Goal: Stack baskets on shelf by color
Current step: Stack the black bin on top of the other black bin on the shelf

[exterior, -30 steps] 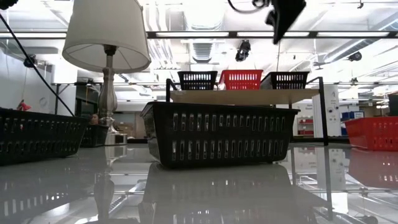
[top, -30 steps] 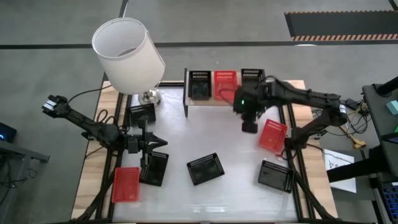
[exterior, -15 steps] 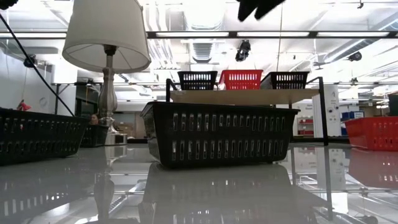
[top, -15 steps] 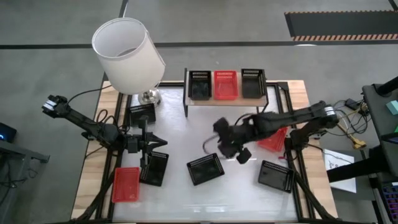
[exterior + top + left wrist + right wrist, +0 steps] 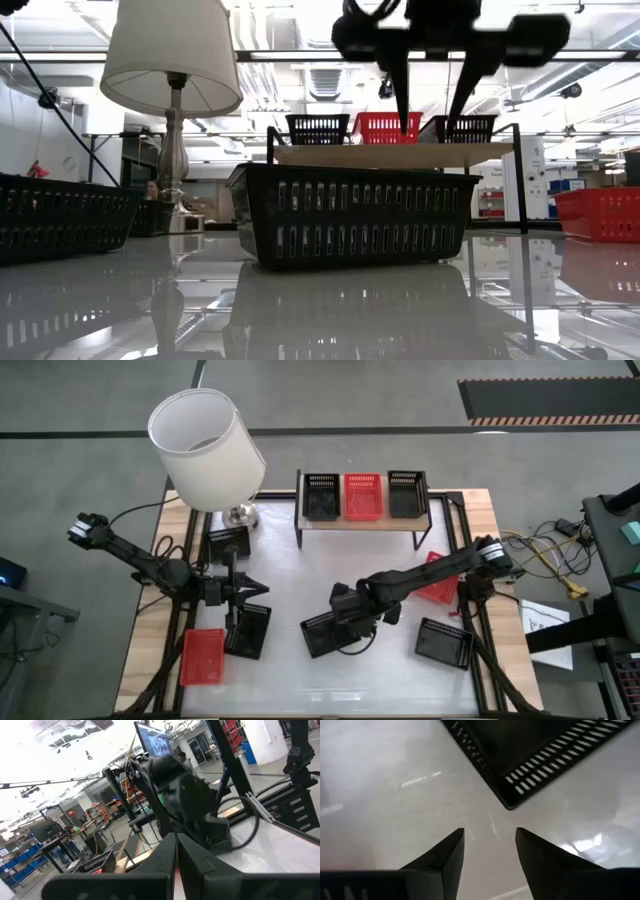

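1 black basket (image 5: 540, 750) beneath right hand (image 5: 489, 851)

Both arms (image 5: 430, 572) are slim, matte black and jointed, a thin black cable (image 5: 135, 512) loops by the left one, and each ends in tapered, pointed black jaws.

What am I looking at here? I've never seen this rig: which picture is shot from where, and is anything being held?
These are two dark robot arms at a white table. One picture looks straight down, one looks level across the tabletop, and two come from cameras on the arms' wrists. The shelf at the back carries a black, a red and a black basket. More baskets lie on the table beside a lamp. The right end effector hangs open above the middle black basket, holding nothing. The left end effector waits shut and empty on the left side.
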